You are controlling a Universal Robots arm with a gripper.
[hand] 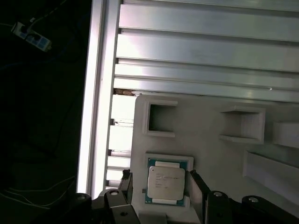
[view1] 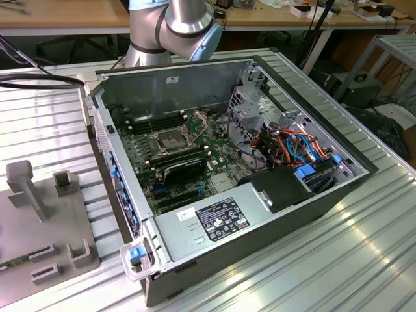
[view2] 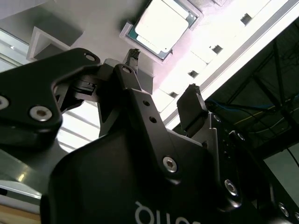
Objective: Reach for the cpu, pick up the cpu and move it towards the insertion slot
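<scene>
We see a ribbed aluminium table (view1: 364, 260) with wooden workbenches (view1: 65, 13) along the back of the room. An open computer case (view1: 162, 84) lies on the table in the middle of the exterior view. Inside it is a green motherboard (view1: 146, 175), and the insertion slot (view1: 170, 139) sits on that board left of centre, its silver frame around a dark square middle. Just below the slot we make out a black ribbed block (view1: 185, 168), and orange and blue cables (view1: 292, 146) bunch toward the exterior view's right. The robot arm (view1: 175, 26) rises behind the case at the top of the frame. A grey fixture plate (view1: 39, 214) with upright posts and pockets rests on the table at the exterior view's left. In both wrist views the cpu (view2: 161, 25) (hand: 166, 183) lies flat in a shallow square nest of a pale fixture (hand: 210, 121), its silver-beige face up, well away from the slot. The gripper (view2: 162, 74) (hand: 160, 184) hangs over it with its jaws spread apart and nothing between them. In the first wrist view one black fingertip (hand: 125, 181) stands on each side of the chip's nest. In the second wrist view the fingertips (view2: 191, 100) are clear of the chip, which sits beyond them.
</scene>
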